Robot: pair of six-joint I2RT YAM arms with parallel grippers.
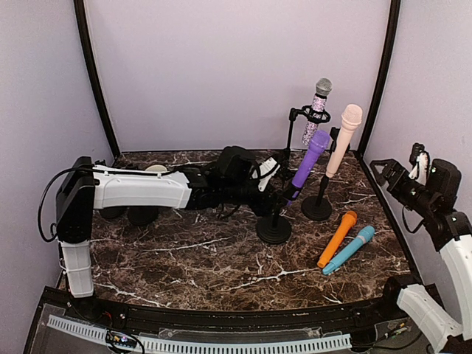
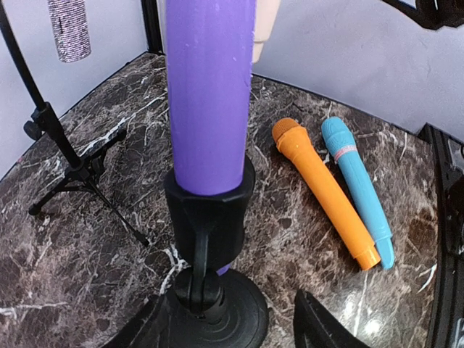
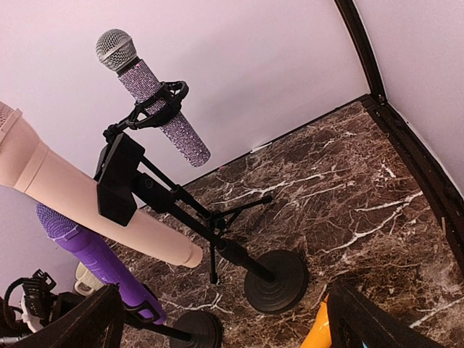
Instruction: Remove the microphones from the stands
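The purple microphone [image 2: 210, 94] rises steeply from its stand [image 2: 210, 210], dead ahead of the left tool [image 2: 232, 325]. That tool's fingers straddle it half-spread, seemingly not touching. The right tool [image 1: 387, 173] gapes wide, empty and well apart. Five microphones: three on stands; orange microphone [image 1: 337, 238] and teal microphone [image 1: 349, 249] lie on the tabletop [image 1: 184, 251].

An orange microphone [image 2: 326, 192] and a blue microphone [image 2: 359, 192] lie close side by side on the dark marble table [image 1: 184, 251], to the right of the left gripper [image 1: 282, 184] and nearer the arm bases. Beyond the gripper, toward the back wall, a glittery microphone [image 1: 316, 114] sits tilted in the clip of a tripod stand [image 2: 69, 163]. Just right of the gripper, a pale pink microphone [image 1: 343, 140] leans in a stand with a round base [image 1: 317, 209].
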